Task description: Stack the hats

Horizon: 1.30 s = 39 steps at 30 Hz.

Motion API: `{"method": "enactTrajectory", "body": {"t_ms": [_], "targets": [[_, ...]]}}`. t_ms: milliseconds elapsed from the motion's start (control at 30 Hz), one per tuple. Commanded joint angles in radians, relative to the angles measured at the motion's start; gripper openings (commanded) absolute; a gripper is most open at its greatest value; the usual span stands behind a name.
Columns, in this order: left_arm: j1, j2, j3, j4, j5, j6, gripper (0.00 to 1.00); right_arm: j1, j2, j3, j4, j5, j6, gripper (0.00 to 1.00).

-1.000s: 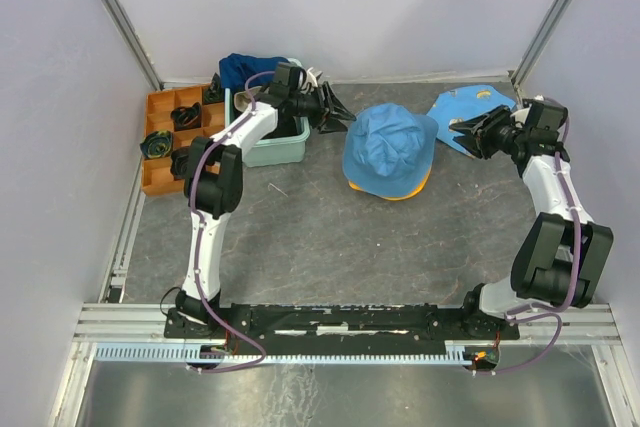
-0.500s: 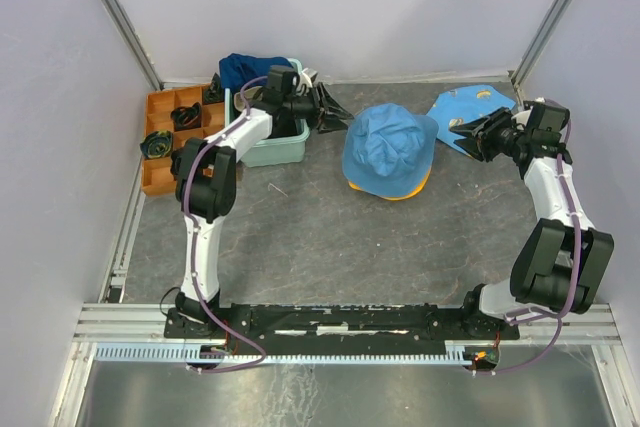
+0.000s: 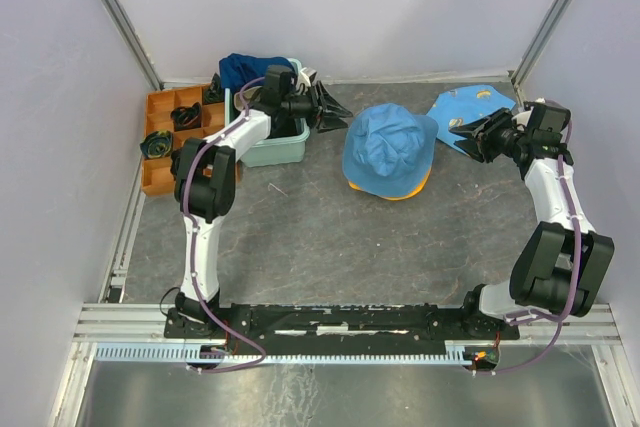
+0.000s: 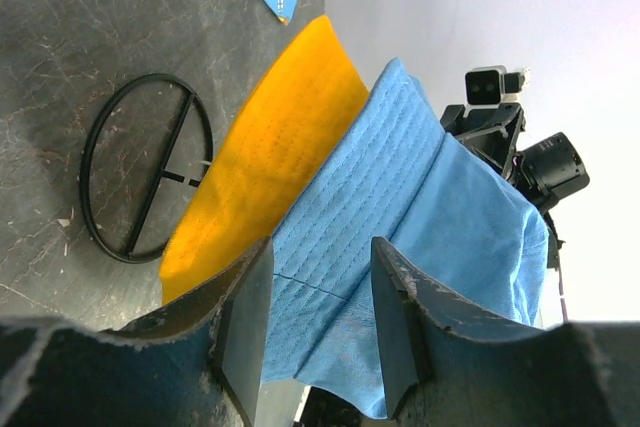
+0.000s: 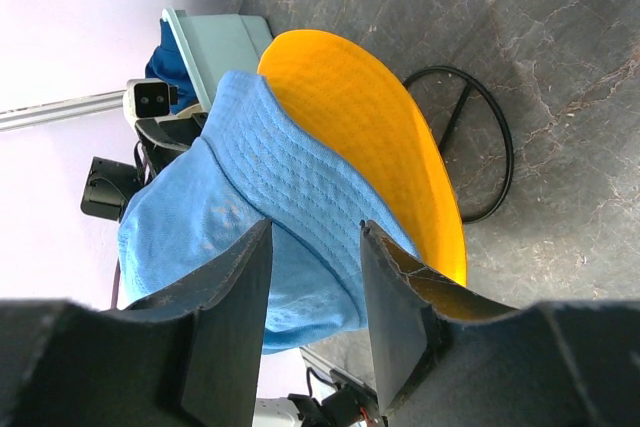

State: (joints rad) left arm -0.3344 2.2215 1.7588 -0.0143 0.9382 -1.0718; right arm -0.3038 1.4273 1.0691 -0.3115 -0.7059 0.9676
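A light blue hat (image 3: 390,139) sits on top of a yellow-orange hat (image 3: 403,192) mid-table, with only the lower one's brim showing. A dark navy hat (image 3: 246,68) lies in the back of the mint tub (image 3: 272,152). My left gripper (image 3: 341,112) hovers open just left of the stacked pair, nothing between its fingers (image 4: 243,319). The blue hat (image 4: 425,212) and the yellow brim (image 4: 275,152) lie beyond it. My right gripper (image 3: 463,134) is open to the right of the stack, facing the blue hat (image 5: 225,212) and the yellow brim (image 5: 370,127).
An orange compartment tray (image 3: 160,162) with dark items stands at the far left beside the tub. A printed light-blue cloth (image 3: 478,103) lies flat at the back right, under the right gripper. A thin black ring (image 4: 145,172) lies on the table by the stack.
The left gripper's jaws have narrowed slightly and that arm has shifted a little toward the back. The right arm and both stacked hats stay nearly as they were.
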Motion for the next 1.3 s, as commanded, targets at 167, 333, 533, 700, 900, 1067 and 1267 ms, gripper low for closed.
{"method": "enactTrajectory", "body": {"t_ms": [167,333,533,700,900,1067,1267], "targets": [[-0.016,0.0,0.056,-0.06,0.02,0.054,0.51,-0.006,-0.038,0.017,0.025,-0.004,0.004,0.49],[-0.026,0.0,0.06,-0.06,0.019,0.053,0.52,-0.006,-0.041,0.012,0.024,-0.004,0.004,0.49],[-0.035,0.018,0.074,-0.103,0.012,0.092,0.52,-0.006,-0.051,0.004,0.025,-0.006,0.007,0.49],[-0.023,0.043,0.125,-0.161,0.001,0.138,0.52,-0.006,-0.059,-0.004,0.025,-0.006,0.007,0.49],[-0.009,0.054,0.142,-0.156,0.003,0.135,0.53,-0.006,-0.064,-0.01,0.024,-0.004,0.008,0.49],[0.0,0.057,0.144,-0.146,0.009,0.127,0.55,-0.005,-0.065,-0.006,0.022,-0.004,0.01,0.49],[-0.012,0.05,0.116,-0.086,0.027,0.082,0.55,-0.006,-0.064,-0.005,0.022,-0.001,0.01,0.49]]}}
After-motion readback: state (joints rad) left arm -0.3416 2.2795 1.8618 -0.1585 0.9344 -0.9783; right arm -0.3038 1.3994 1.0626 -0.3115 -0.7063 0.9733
